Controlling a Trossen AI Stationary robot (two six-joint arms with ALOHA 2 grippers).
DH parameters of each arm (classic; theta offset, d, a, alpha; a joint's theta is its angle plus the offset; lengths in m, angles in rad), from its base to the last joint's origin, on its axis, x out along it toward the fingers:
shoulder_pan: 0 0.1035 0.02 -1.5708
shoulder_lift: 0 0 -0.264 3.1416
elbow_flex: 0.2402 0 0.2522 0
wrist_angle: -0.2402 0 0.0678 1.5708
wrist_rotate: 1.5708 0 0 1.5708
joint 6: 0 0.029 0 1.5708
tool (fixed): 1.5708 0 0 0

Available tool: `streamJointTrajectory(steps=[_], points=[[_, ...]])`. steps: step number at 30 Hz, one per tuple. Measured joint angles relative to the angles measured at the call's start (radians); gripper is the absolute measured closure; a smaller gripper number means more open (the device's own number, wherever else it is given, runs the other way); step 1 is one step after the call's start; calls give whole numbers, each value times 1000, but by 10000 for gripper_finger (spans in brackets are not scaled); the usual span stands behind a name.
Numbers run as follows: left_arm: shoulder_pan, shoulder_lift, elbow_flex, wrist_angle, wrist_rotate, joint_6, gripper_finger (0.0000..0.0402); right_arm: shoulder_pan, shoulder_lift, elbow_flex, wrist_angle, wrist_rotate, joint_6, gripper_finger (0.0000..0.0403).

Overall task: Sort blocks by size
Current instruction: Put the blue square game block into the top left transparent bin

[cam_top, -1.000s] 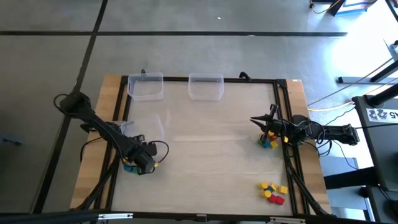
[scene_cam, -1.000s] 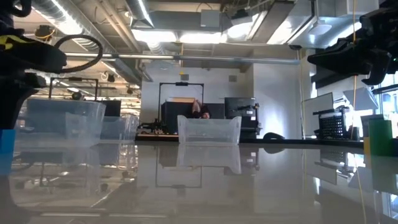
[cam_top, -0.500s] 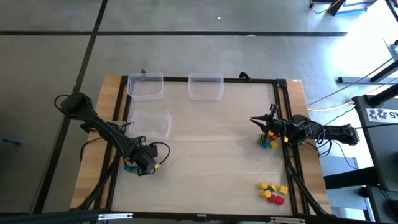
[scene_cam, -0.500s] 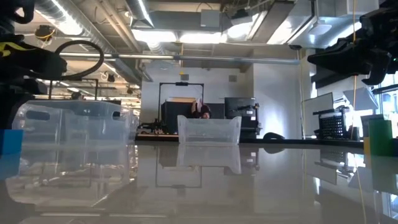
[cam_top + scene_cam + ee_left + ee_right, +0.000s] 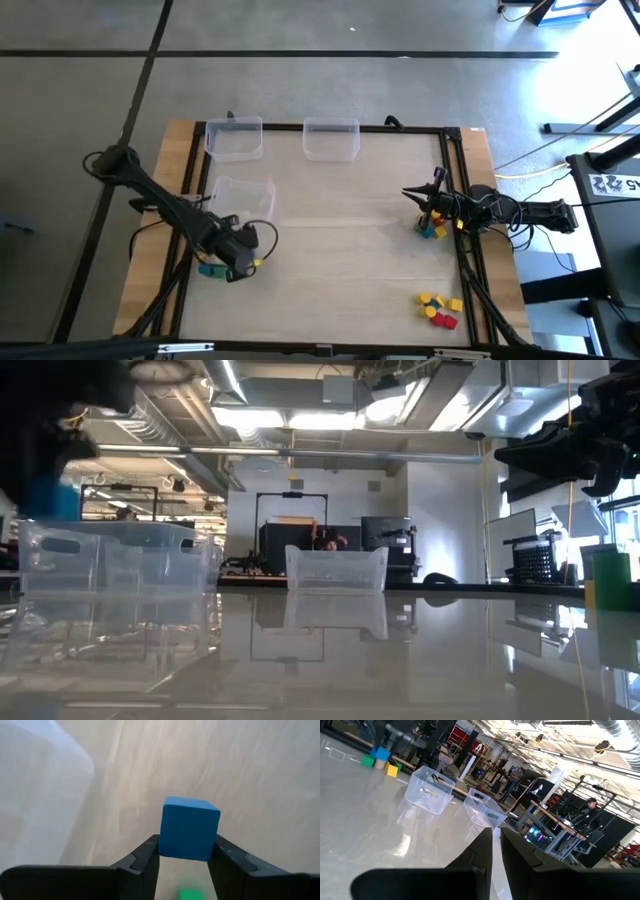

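Note:
My left gripper (image 5: pixel 185 847) is shut on a blue block (image 5: pixel 189 834) and holds it above the table near the left edge (image 5: pixel 240 262). The low view shows this block high at the left (image 5: pixel 55 500). A green block (image 5: pixel 191 894) lies on the table under it, with a teal block (image 5: pixel 210 270) and a yellow one (image 5: pixel 257 263) beside it. My right gripper (image 5: pixel 495 845) is shut with nothing in it, level at the table's right edge (image 5: pixel 415 195), above a small heap of blocks (image 5: pixel 432 228). My left gripper pinches the blue block by two opposite side faces (image 5: pixel 167 845) between its two fingers. The fingers (image 5: pixel 147 857) come from above, pointing steeply down. The block stands beyond the fingertips, lifted clear of the table.
A clear bin (image 5: pixel 245 195) stands just beyond my left gripper. Two more clear bins (image 5: pixel 234 138) (image 5: pixel 331 139) stand at the far edge. Yellow and red blocks (image 5: pixel 438 309) lie near the front right corner. A black frame (image 5: pixel 320 128) borders the table.
My left gripper has risen and drawn a little toward the table's right, taking the blue block up off the table. The other blocks by it have stayed down. The clear bin beside it stands shifted from where it was a second ago.

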Motion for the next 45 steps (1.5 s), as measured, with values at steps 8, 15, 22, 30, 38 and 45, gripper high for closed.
streamJointTrajectory(steps=[8, 15, 22, 30, 38, 45], points=[[121, -191, 56, -17, -181, 3, 265, 0, 0, 0, 0, 9, 0, 358], [319, -312, 59, -16, -379, 38, 262, 0, 0, 0, 3, 75, 40, 359], [588, -313, 59, -6, -494, 206, 261, 0, 0, 0, 6, 141, 45, 358], [927, -269, 43, 98, -509, 427, 258, 0, 0, 0, 51, 173, 84, 359], [1177, -177, -11, 245, -490, 559, 257, 0, 0, 0, 57, 172, 84, 359], [1274, -73, -11, 289, -490, 568, 257, 0, 0, 0, 57, 167, 85, 359]])
